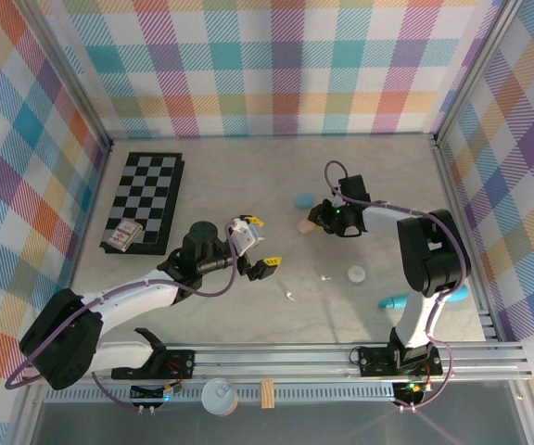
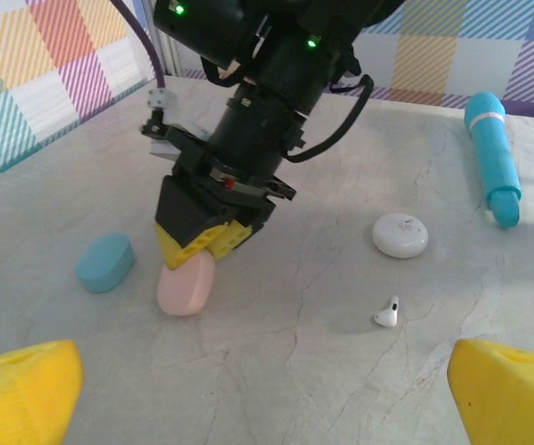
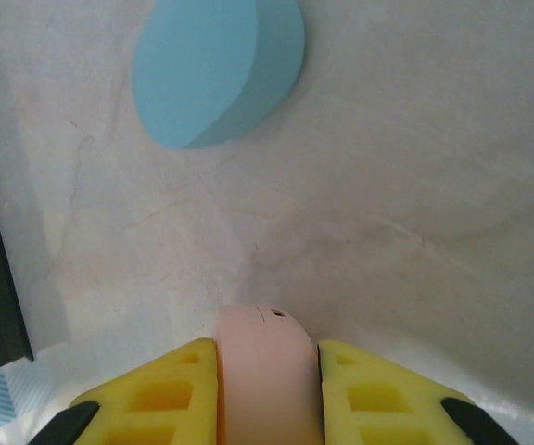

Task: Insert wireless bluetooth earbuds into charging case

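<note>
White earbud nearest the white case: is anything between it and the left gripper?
No: the left wrist view shows bare tabletop between the open left gripper and that white earbud.

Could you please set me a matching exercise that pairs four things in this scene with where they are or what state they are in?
Things:
1. pink case
2. light blue case
3. white earbud
4. left gripper

Places or states:
A. jaws wide open, holding nothing
B. lies loose on the table near the white case
C. clamped between the fingers of the right gripper
D. lies free on the table beside the pink case

Pairs: 1-C, 2-D, 3-B, 4-A.
</note>
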Robot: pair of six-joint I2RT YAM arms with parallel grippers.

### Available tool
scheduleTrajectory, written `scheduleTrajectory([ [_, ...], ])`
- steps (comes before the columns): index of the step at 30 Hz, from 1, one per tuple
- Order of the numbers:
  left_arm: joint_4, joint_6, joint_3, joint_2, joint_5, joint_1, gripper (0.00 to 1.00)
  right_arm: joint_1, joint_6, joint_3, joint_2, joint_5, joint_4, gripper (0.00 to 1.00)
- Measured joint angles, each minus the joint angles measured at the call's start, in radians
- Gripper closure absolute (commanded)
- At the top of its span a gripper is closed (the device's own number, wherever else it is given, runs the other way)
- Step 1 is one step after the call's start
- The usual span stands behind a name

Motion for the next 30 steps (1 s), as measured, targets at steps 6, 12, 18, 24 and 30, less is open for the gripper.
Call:
scheduleTrajectory([
  [6,0.000,0.000,0.000,0.002,-0.007,-0.004,0.00,-0.003,-0.041,0.016,0.001,0.085,-0.043,0.42],
  [12,0.001,0.000,0.000,0.013,-0.010,-0.004,0.00,-0.003,-0.106,-0.020,-0.124,0.210,-0.153,0.28],
  [18,0.001,0.004,0.000,0.021,-0.008,-0.005,0.00,-0.003,-0.128,-0.139,-0.405,0.314,-0.254,0.21],
  [24,0.003,0.013,0.012,0.050,0.010,-0.005,0.00,-0.003,-0.093,-0.230,-0.605,0.423,-0.448,0.18],
  [30,0.004,0.023,0.039,0.074,0.026,-0.013,0.00,0.015,-0.043,-0.297,-0.662,0.460,-0.581,0.18],
])
